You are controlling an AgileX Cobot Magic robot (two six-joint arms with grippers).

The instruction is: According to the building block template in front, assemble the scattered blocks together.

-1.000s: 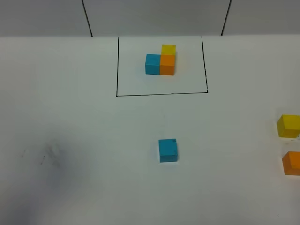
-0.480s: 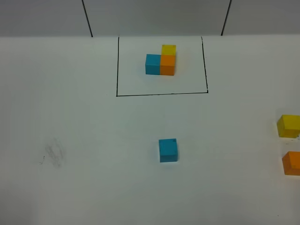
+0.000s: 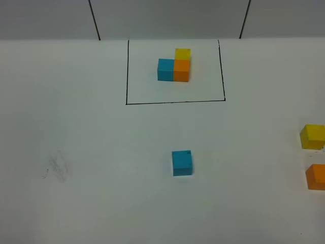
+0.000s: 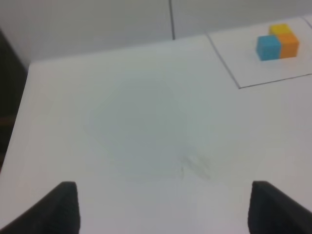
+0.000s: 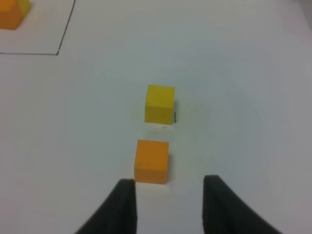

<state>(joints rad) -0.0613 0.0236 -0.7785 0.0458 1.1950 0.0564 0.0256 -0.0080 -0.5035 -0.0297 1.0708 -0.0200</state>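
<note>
The building block template (image 3: 174,67), a joined blue, orange and yellow cluster, sits inside a thin black rectangle (image 3: 175,102) at the back. The scattered blocks lie apart: a blue cube (image 3: 182,162) in the middle, a yellow cube (image 3: 313,136) and an orange cube (image 3: 317,176) at the right edge. No gripper shows in the exterior high view. My left gripper (image 4: 168,214) is open and empty over bare table, far from the template (image 4: 278,41). My right gripper (image 5: 170,200) is open, just short of the orange cube (image 5: 152,161), with the yellow cube (image 5: 160,104) beyond it.
The white table (image 3: 76,132) meets a grey wall with two dark vertical seams (image 3: 94,20) at the back. A faint smudge (image 3: 58,166) marks the table's left part. The table's left edge (image 4: 22,102) shows in the left wrist view.
A dark shadow on the table's lower left has faded away. None of the blocks has moved.
</note>
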